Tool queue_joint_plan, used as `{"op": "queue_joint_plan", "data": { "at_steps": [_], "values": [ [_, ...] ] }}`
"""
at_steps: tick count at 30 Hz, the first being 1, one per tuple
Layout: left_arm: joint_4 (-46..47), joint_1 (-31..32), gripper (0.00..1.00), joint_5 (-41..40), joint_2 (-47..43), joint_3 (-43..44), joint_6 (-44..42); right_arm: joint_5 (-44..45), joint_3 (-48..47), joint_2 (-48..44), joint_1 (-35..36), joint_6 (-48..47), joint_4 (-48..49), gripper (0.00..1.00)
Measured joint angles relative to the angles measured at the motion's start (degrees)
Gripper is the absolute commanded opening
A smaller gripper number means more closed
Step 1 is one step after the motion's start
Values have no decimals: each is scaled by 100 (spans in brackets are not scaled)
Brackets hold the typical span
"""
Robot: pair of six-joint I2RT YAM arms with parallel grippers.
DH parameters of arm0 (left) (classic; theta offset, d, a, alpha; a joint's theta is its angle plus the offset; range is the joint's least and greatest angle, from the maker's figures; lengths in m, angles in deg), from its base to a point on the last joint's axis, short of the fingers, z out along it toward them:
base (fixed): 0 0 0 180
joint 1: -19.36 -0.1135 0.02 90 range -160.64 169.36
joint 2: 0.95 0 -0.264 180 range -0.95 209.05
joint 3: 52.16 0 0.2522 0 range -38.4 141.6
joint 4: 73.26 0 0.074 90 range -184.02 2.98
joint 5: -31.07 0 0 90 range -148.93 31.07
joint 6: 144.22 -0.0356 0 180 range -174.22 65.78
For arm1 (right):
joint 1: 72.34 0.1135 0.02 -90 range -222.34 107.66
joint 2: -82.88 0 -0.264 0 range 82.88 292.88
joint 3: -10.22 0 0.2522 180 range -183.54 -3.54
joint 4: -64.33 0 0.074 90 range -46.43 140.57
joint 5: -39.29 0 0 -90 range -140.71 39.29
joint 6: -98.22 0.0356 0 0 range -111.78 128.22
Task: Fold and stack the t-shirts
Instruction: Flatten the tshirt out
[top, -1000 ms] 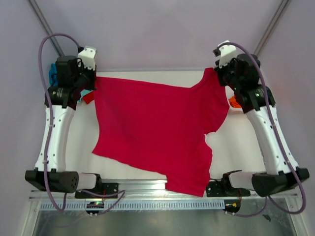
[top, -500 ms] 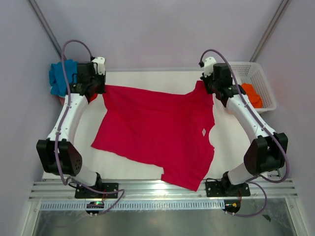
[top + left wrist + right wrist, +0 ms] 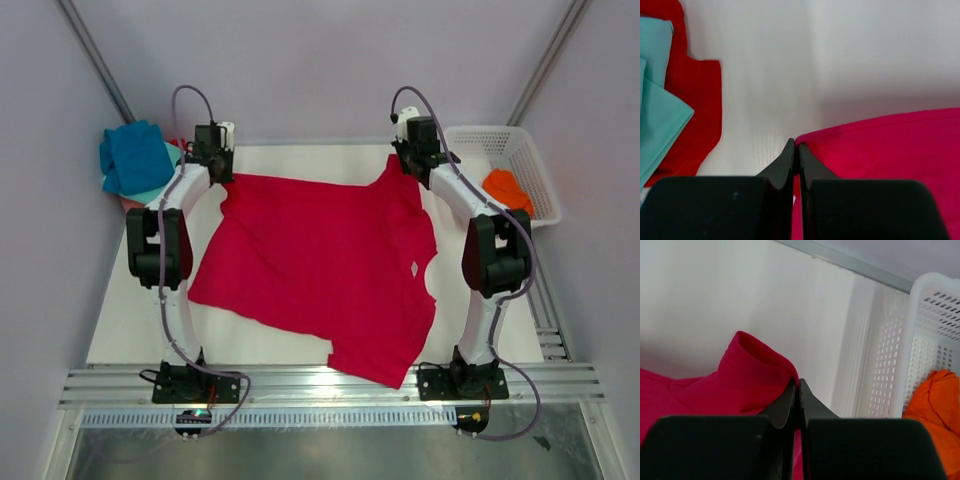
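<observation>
A large crimson t-shirt (image 3: 320,265) lies spread across the white table, its hem towards the left. My left gripper (image 3: 224,175) is shut on the shirt's far left corner (image 3: 812,137), stretched out to the back of the table. At the far right corner (image 3: 760,367) my right gripper (image 3: 405,163) is shut on the cloth, which bunches up in a fold beside its fingers (image 3: 807,402). A blue t-shirt (image 3: 135,155) tops a pile at the far left, with teal (image 3: 657,115) and red (image 3: 695,115) ones under it. An orange t-shirt (image 3: 507,190) lies in the basket.
A white lattice basket (image 3: 500,150) stands at the far right corner, close to my right gripper; its wall (image 3: 935,340) fills the right of that wrist view. The pile sits off the table's far left corner. A metal rail (image 3: 330,385) runs along the near edge.
Both arms have stretched forward and lowered to the far edge, carrying the crimson shirt's corners away from the bases and laying it flat. The blue pile and the basket have come further into view.
</observation>
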Motion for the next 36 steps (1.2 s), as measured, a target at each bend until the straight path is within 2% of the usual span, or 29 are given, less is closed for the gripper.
{"op": "queue_joint_plan", "data": {
  "at_steps": [11,16,27,36],
  "values": [
    [289,0,0,-507,1449,1786,229,332,-1952,1792,0,-188,293,3],
    [341,0,0,-776,1777,2214,210,551,-2140,2175,0,-393,321,3],
    [350,15,0,-1263,1928,2264,149,992,-2352,2516,-4,-549,444,3],
    [345,28,0,-1298,1930,2264,151,1405,-2632,2940,-4,-907,723,3]
  ]
}}
